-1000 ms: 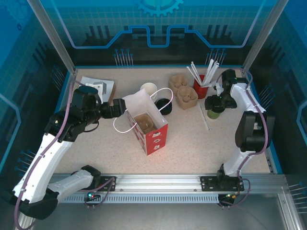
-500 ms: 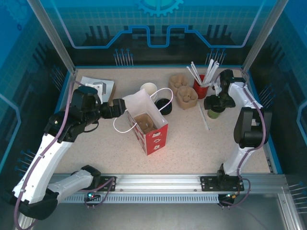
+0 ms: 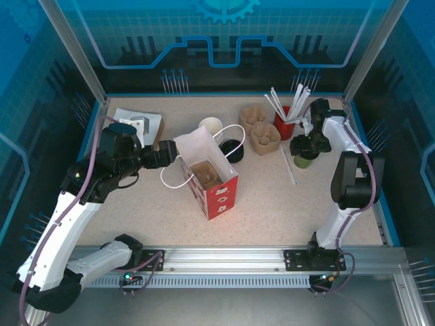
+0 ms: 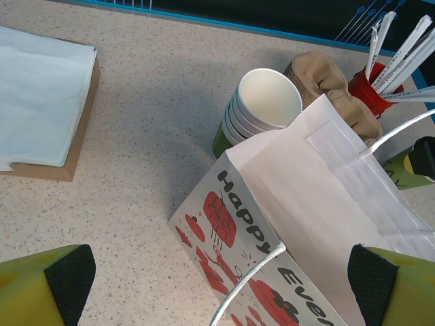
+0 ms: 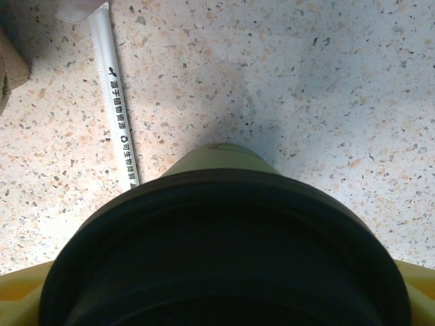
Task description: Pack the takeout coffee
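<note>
Right gripper [image 3: 304, 152] straddles the round, black-lidded takeout coffee [image 5: 231, 258].

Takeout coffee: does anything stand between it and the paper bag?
A wrapped straw lies flat beside the takeout coffee, across the way; the pulp cup carrier sits just off the line to the paper bag.

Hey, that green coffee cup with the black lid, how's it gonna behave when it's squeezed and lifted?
The cup looks paper, so its wall probably dents under a hard squeeze. It narrows below the wide black lid, so it may tip if nudged high.
</note>
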`<action>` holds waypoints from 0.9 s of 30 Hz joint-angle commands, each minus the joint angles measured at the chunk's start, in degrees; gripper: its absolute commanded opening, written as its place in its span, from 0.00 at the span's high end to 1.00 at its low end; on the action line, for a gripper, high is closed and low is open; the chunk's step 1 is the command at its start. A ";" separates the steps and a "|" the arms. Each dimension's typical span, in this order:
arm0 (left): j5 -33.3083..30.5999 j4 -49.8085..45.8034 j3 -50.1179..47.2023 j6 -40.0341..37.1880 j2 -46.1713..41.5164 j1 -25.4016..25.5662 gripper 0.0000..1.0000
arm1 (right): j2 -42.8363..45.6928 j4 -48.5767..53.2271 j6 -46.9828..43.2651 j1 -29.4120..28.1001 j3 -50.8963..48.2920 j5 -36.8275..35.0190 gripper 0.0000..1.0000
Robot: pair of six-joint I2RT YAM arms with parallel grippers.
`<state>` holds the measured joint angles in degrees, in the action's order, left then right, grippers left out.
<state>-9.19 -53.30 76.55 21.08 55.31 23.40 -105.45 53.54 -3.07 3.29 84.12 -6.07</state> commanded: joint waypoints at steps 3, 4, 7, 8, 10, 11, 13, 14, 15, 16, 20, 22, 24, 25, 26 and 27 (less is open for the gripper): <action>-0.28 0.29 -0.63 0.85 -0.80 -0.44 0.01 | 4.12 2.53 0.23 -0.57 0.03 -1.11 0.14; -0.13 0.45 -0.72 0.89 -0.78 -0.37 0.01 | 5.00 2.90 0.38 -0.57 -0.28 -1.16 0.14; 0.18 0.90 -1.12 0.99 -0.71 -0.43 0.01 | 7.89 4.40 0.99 -0.84 -1.04 -0.91 0.14; 0.35 1.08 -1.21 0.98 -0.64 -0.40 0.01 | 8.96 5.12 1.13 -1.01 -1.36 -0.65 0.14; 0.79 1.44 -1.34 1.02 -0.31 -0.37 0.01 | 11.10 6.61 1.61 -1.26 -1.81 0.04 0.14; 0.99 1.66 -1.43 1.11 -0.08 -0.37 0.01 | 12.46 7.36 1.83 -1.55 -2.15 0.55 0.14; 1.66 2.18 -1.51 1.06 0.41 -0.47 0.01 | 15.02 8.73 1.93 -2.04 -2.83 1.93 0.14; 2.06 2.48 -1.62 0.98 0.68 -0.40 0.01 | 16.59 9.37 2.14 -2.55 -3.07 2.55 0.15; 2.37 2.79 -1.60 0.79 0.95 -0.41 0.01 | 17.89 10.20 2.45 -3.15 -3.11 2.91 0.14; 2.88 3.00 -1.62 0.60 1.33 -0.40 0.01 | 19.11 11.46 2.80 -3.54 -2.92 3.47 0.14; 3.98 3.93 -1.03 -0.54 3.49 -0.38 0.01 | 23.06 16.88 4.51 -5.59 -0.76 5.13 0.14; 4.11 4.17 -0.50 -1.35 4.87 -0.38 0.01 | 25.03 19.61 5.02 -6.99 0.69 6.07 0.15; 4.09 4.03 0.34 -1.91 6.40 -0.41 0.01 | 26.69 21.89 6.09 -8.57 2.46 6.37 0.15; 3.86 3.87 0.79 -2.09 7.28 -0.44 0.01 | 27.47 23.22 6.49 -9.42 3.67 6.79 0.15; 3.36 3.53 1.24 -2.02 8.13 -0.41 0.01 | 27.97 24.25 7.29 -10.34 4.67 6.65 0.15; 2.80 3.02 1.78 -2.13 9.18 -0.45 0.01 | 28.40 25.43 8.19 -11.31 6.10 6.58 0.16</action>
<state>-6.39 -50.68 75.96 20.47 62.92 23.40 -79.37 72.84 2.22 -5.82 86.26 -1.23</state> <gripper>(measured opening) 0.988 0.851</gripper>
